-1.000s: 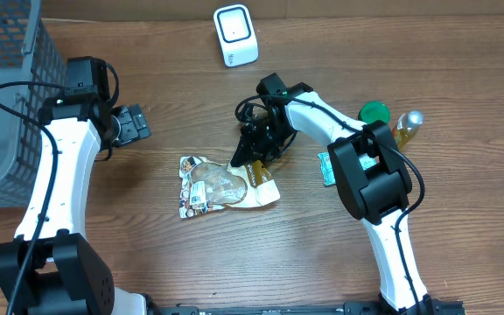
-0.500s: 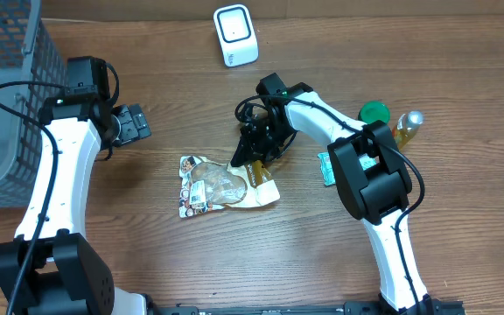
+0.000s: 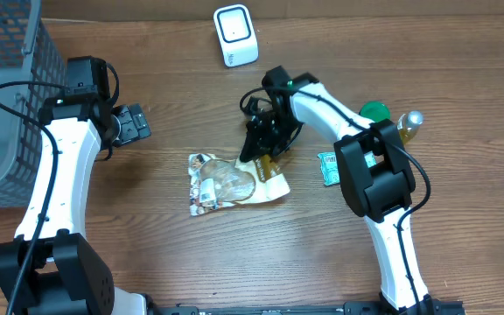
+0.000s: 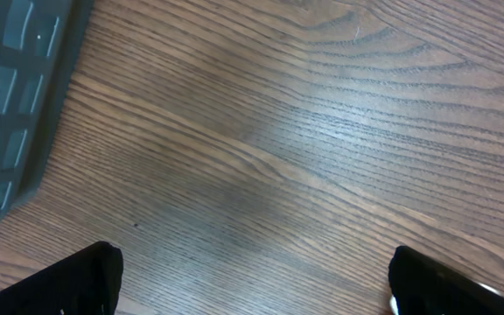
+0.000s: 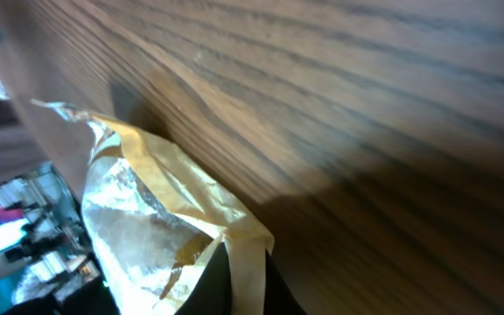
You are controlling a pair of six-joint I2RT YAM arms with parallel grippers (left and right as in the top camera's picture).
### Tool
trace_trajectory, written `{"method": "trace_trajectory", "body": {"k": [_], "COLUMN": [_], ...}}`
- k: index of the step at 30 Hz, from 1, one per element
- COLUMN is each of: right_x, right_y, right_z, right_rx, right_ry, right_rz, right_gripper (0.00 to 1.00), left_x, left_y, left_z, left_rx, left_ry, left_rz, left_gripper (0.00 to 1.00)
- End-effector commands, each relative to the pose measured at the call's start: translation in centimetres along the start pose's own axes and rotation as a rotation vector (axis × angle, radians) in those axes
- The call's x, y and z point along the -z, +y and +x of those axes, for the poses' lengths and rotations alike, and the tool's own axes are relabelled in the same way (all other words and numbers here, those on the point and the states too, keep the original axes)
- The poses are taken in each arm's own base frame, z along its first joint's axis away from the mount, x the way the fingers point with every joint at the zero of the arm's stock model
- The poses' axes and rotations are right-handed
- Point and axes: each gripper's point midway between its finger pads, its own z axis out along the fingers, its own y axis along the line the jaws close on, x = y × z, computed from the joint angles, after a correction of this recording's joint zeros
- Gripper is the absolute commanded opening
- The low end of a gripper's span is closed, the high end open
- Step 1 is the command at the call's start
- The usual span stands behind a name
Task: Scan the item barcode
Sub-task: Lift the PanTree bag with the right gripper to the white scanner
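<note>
The snack bag (image 3: 233,182) lies on the wooden table (image 3: 462,254) near the middle, closer to the right arm's side. Its long axis runs roughly left to right across the table. The printed label end points towards the left arm, and the gold end points right and a little away from the robot's base. The clear middle shows pale contents.

The right gripper (image 3: 263,150) comes down on the far right corner of the bag with its jaws clamped together on the gold edge. In the right wrist view that gold strip runs down between the dark fingers, and the crinkled bag spreads away over the wood.

Just right of the bag, and apart from it, a small teal packet (image 3: 328,168) lies flat beside the right arm.

Further back on the left, the left gripper (image 3: 133,123) hangs over bare wood with its jaws spread wide and nothing between them. Its wrist view shows the two black fingertips (image 4: 73,278) at the lower corners, with only tabletop between them.

On the right, a green cap (image 3: 375,111) and an amber bottle (image 3: 406,127) sit side by side. A grey mesh basket (image 3: 11,105) fills the far left. At the far edge stands the white scanner (image 3: 235,35), well apart from the bag.
</note>
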Motion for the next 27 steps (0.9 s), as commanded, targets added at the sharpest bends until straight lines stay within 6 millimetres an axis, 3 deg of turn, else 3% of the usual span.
{"method": "trace_trajectory", "body": {"k": [1,6,11,17,21,27], "right_x": [6.3,12.8,20.7,29.0,31.7,32.3], "right_y": [3.0,5.8,11.1,17.1,19.1,20.5], "right_z": [-2.1,-3.1,-4.4,-4.4,-5.1,-7.8], "right_rx": [0.205,0.319,0.436,0.639,0.773,0.91], "right_ry": [-0.14,-0.247,-0.476,-0.76,-0.865,-0.934], "right_rz": [0.132,0.345,0.487,0.607,0.708,0.762], "right_gripper": [0.04,0.04,0.04,0.04,0.04,0.04], "left_x": [0.1,0.1,0.1,0.1,0.1,0.1], "left_y": [0.1,0.1,0.1,0.1,0.1,0.1], "left_z": [-0.5,-0.5,-0.5,-0.5,-0.5,-0.5], "left_rx": [-0.005,-0.005,-0.005,-0.005,-0.005,-0.005], "left_ry": [-0.012,-0.012,-0.012,-0.012,-0.012,-0.012], "left_rz": [-0.007,-0.007,-0.007,-0.007,-0.007,-0.007], "left_gripper": [1.0,1.0,1.0,1.0,1.0,1.0]}}
